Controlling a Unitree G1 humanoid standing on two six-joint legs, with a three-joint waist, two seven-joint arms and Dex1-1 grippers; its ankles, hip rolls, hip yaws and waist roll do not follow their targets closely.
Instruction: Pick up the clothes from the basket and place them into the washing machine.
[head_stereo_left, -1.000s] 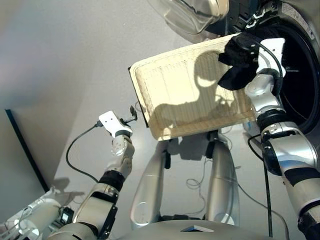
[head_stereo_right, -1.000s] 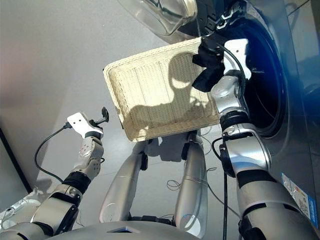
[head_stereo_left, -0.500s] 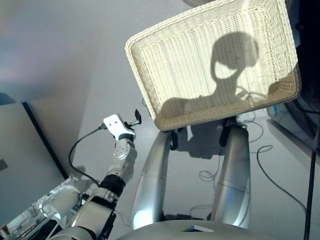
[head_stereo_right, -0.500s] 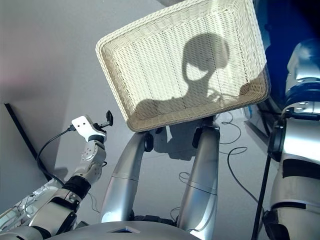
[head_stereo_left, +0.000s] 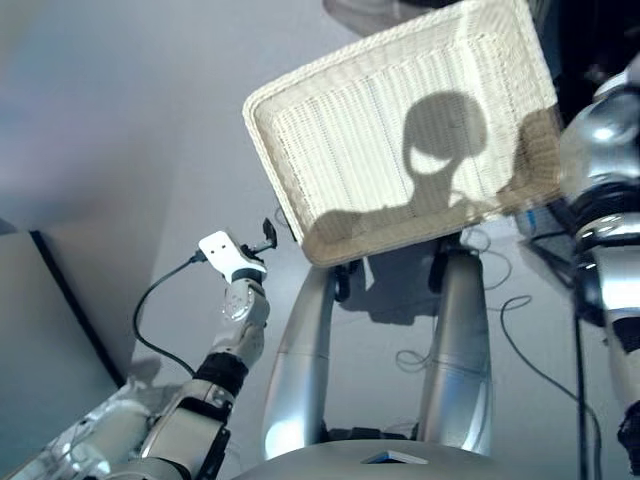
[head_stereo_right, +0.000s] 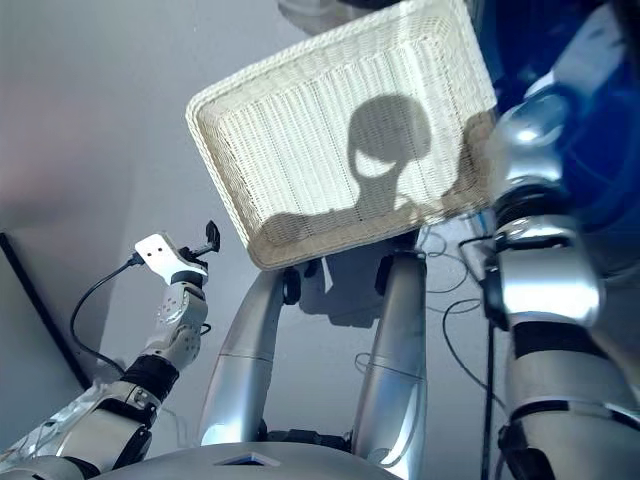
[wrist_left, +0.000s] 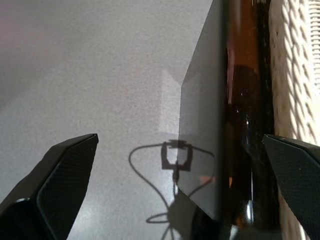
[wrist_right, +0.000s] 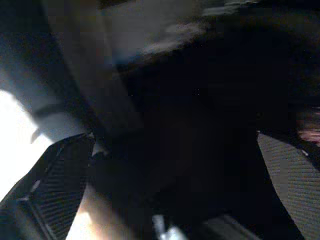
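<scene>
Nearest: L gripper (head_stereo_left: 268, 236) raised on a bent arm, cable (head_stereo_left: 150, 310) looping off its wrist, fingers (wrist_left: 55, 185) spread wide w/ nothing between, just beside the basket's near corner but apart from it. Grey floor (head_stereo_left: 150, 150) below. Basket (head_stereo_left: 330, 150) next out, tilted, no clothes showing in it, sitting on a dark stand (wrist_left: 245, 125). R arm at the basket's right edge; R gripper (wrist_right: 175, 165) fingers set wide, dark interior ahead, can't tell what. Washing machine (head_stereo_right: 590, 150) farthest, right.
</scene>
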